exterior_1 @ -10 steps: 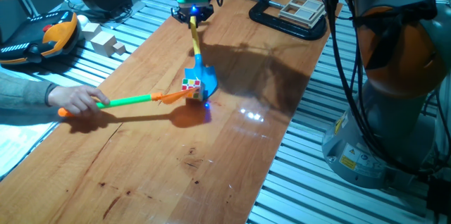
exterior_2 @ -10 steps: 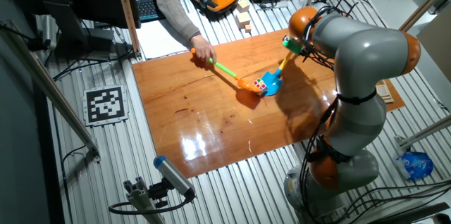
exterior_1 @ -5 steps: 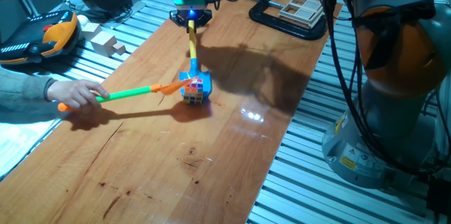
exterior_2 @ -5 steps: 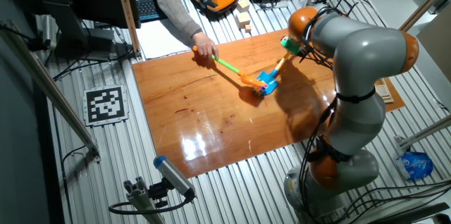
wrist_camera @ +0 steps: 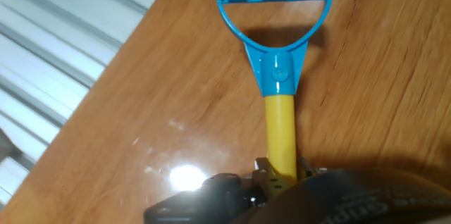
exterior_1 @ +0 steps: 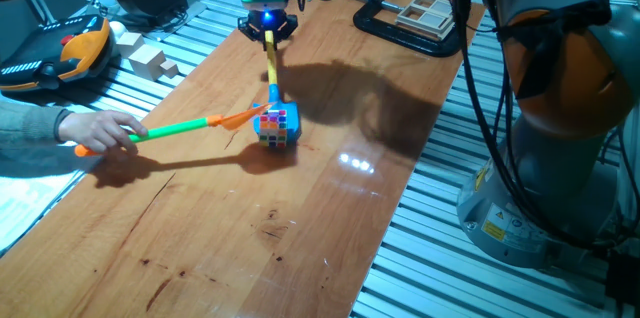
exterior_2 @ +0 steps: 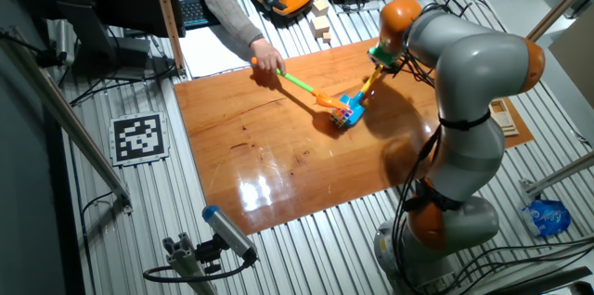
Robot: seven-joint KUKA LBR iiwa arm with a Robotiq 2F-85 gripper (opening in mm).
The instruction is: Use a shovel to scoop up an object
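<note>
My gripper (exterior_1: 267, 24) is shut on the yellow shaft of the shovel (exterior_1: 272, 68) near its blue D-shaped end. It also shows in the other fixed view (exterior_2: 380, 57). The shovel's blue blade reaches forward over the table, and the multicoloured cube (exterior_1: 278, 124) sits on it. The cube (exterior_2: 345, 112) also shows in the other fixed view. In the hand view my gripper (wrist_camera: 280, 172) clamps the shaft (wrist_camera: 280, 129) below the D-shaped end (wrist_camera: 273, 2). A person's hand (exterior_1: 95, 132) holds the orange-bladed, green-shafted shovel (exterior_1: 190, 130), its blade just left of the cube.
A black clamp (exterior_1: 398, 28) with a wooden piece lies at the table's far right. Pale wooden blocks (exterior_1: 150, 60) and an orange pendant (exterior_1: 70, 50) lie off the left edge. My arm's base (exterior_1: 560, 118) stands to the right.
The orange shovel pushed the cube fully onto the blue blade, then drew back a little to the left. My gripper and the shovel shifted slightly left with the cube on the blade.
</note>
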